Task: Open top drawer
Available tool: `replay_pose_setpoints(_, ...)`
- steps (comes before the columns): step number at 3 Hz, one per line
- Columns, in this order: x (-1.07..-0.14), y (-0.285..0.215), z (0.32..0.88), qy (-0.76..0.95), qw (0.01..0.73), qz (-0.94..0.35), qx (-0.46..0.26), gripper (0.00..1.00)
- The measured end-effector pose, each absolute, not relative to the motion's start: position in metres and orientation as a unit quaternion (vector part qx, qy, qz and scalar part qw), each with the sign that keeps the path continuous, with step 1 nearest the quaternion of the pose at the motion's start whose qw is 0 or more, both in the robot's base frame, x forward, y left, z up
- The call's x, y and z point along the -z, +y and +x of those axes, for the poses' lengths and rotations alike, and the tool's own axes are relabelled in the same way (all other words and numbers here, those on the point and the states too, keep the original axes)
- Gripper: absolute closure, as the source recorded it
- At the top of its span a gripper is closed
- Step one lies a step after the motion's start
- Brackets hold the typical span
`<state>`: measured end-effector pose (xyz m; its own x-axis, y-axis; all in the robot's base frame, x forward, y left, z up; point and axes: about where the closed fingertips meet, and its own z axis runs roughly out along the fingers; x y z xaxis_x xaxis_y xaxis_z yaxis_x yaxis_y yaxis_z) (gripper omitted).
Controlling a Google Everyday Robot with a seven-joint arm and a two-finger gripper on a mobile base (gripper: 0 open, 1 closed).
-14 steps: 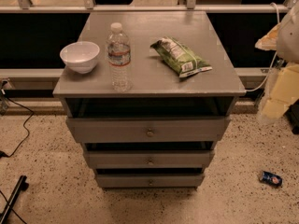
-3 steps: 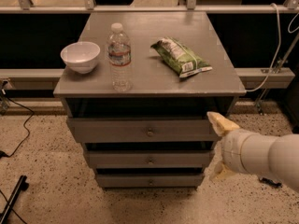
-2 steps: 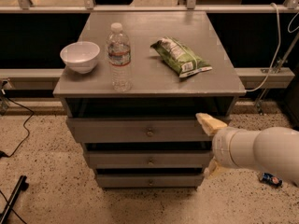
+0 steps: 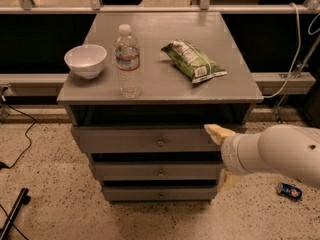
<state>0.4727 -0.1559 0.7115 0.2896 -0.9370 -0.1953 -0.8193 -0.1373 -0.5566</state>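
Observation:
The top drawer (image 4: pixel 125 140) is the widest grey drawer front, just under the cabinet top, with a small brass knob (image 4: pixel 160 143) at its centre. It sits flush and shut. My gripper (image 4: pixel 221 156) comes in from the right on a thick white arm (image 4: pixel 275 154), in front of the drawers' right end. Its two yellowish fingers are spread apart, one fingertip (image 4: pixel 216 132) at the top drawer's right end, the other (image 4: pixel 226 180) lower by the bottom drawers. The gripper is open and empty, to the right of the knob.
On the grey cabinet top (image 4: pixel 235 69) stand a white bowl (image 4: pixel 86 60), a water bottle (image 4: pixel 128 61) and a green snack bag (image 4: pixel 193 60). Two narrower drawers (image 4: pixel 130 171) lie below. A small can (image 4: pixel 290 191) lies on the speckled floor at right. Cables run at left.
My arm has swung in from the far right and moved left across the drawer fronts, bringing the gripper closer to the top drawer's knob.

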Motion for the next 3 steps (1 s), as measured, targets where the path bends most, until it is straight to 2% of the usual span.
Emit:
replay_pose_setpoints(2,-0.693,-0.158,0.487,0.591,0.239,-0.765,0.092,0.00)
replay_pose_setpoints(3,-0.691,-0.160,0.504,0.593,0.239,-0.763,0.093,0.00)
